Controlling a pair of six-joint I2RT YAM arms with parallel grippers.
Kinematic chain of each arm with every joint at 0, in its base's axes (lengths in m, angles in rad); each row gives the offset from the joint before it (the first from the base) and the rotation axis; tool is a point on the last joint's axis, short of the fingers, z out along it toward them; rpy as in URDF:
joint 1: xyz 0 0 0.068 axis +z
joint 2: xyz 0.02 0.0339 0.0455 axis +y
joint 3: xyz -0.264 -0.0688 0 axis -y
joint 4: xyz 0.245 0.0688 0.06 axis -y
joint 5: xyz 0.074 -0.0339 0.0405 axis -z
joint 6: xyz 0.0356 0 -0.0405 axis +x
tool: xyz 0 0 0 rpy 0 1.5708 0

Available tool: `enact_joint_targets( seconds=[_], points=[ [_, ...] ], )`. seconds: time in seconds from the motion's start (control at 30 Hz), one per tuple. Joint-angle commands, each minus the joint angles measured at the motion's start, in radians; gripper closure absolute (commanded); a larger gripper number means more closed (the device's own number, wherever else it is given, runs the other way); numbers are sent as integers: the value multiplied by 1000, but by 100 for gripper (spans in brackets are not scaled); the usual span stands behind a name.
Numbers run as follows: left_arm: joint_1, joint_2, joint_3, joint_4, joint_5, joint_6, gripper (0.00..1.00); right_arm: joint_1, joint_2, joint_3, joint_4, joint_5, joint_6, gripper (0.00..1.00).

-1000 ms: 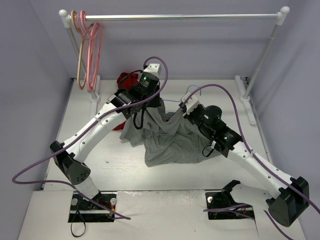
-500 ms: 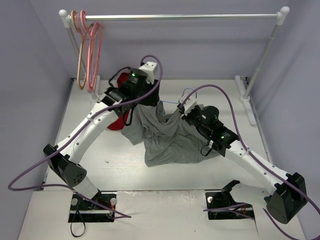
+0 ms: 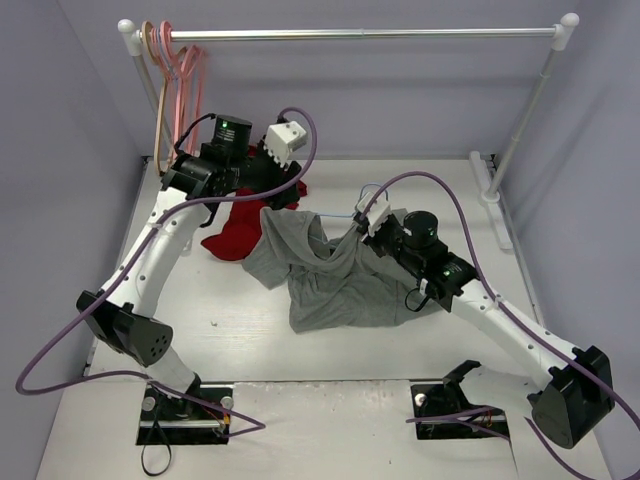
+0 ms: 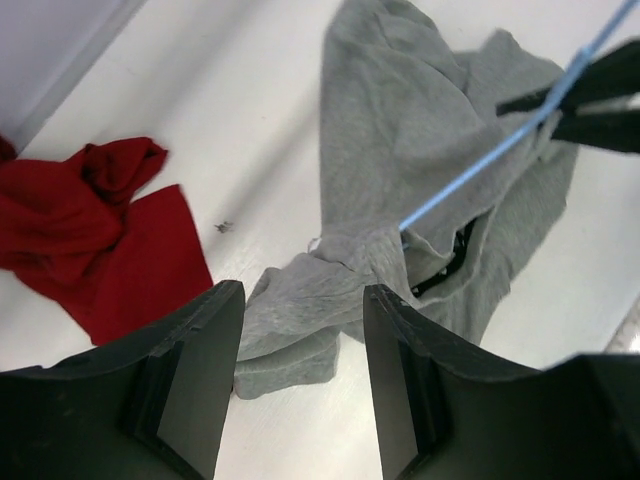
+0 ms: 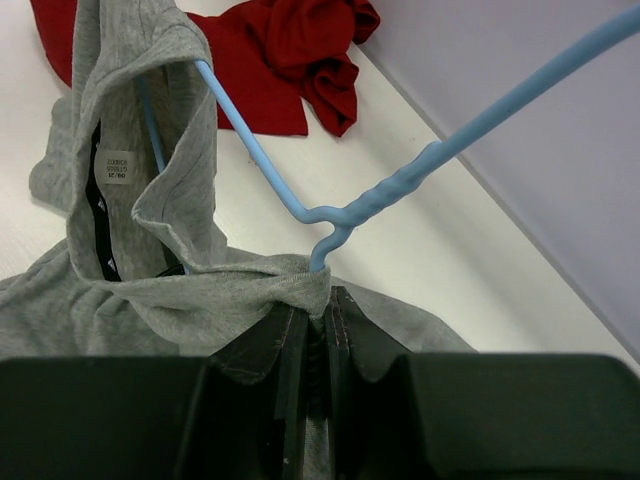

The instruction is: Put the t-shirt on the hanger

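— Where's the t-shirt [image 3: 340, 285]?

— In a rumpled grey heap at the middle of the table [image 3: 250, 340]. Its far end is pulled up off the surface. The neck opening faces the right wrist camera, with the label showing inside.

— And the hanger [image 5: 400, 180]?

— Pale blue, lifted at the raised end of the shirt. One of its arms runs into the neck opening and the cloth drapes over it. The hook end rises clear of the cloth.

— What's the right tool [image 5: 318, 305] doing?

— Its fingers are pinched tight at the base of the hanger's neck, with a fold of the grey collar bunched right at the tips. It holds the hanger up there.

— The left tool [image 4: 302, 290]?

— Partly open, with nothing between the fingers. It hangs above the back of the table, just left of the middle, apart from the shirt. Through the gap you see the shirt's near edge lying below.

— Anything else on the table?

— A red garment [image 3: 235, 235], crumpled just left of the shirt and touching its edge. Behind, pink hangers [image 3: 185, 100] and a tan hanger [image 3: 158, 110] hang at the left end of a rail [image 3: 360, 33].
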Motion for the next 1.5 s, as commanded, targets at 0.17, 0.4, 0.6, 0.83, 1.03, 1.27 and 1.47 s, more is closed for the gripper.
enact_joint_targets(
  seconds=[0.17, 0.4, 0.6, 0.83, 1.03, 1.27, 1.47],
  points=[
    [58, 52, 66, -157, 312, 276, 50, -18, -15, 84, 46, -62, 3, 100],
    [64, 73, -8, -135, 300, 309, 50, -16, -30, 81, 31, -80, 14, 100],
    [61, 100, -8, -88, 306, 287, 49, -18, -27, 83, 26, -92, 32, 100],
    [49, 110, -80, -73, 312, 313, 50, -18, -26, 89, 20, -103, 32, 100],
    [26, 112, -107, -64, 349, 312, 51, -18, -18, 104, 11, -120, 32, 100],
    [-14, 97, -126, -29, 386, 290, 78, -18, -13, 115, 5, -121, 23, 100],
    [-17, 63, -150, 10, 397, 255, 100, -48, -23, 124, -35, -126, 17, 100]
  ],
)
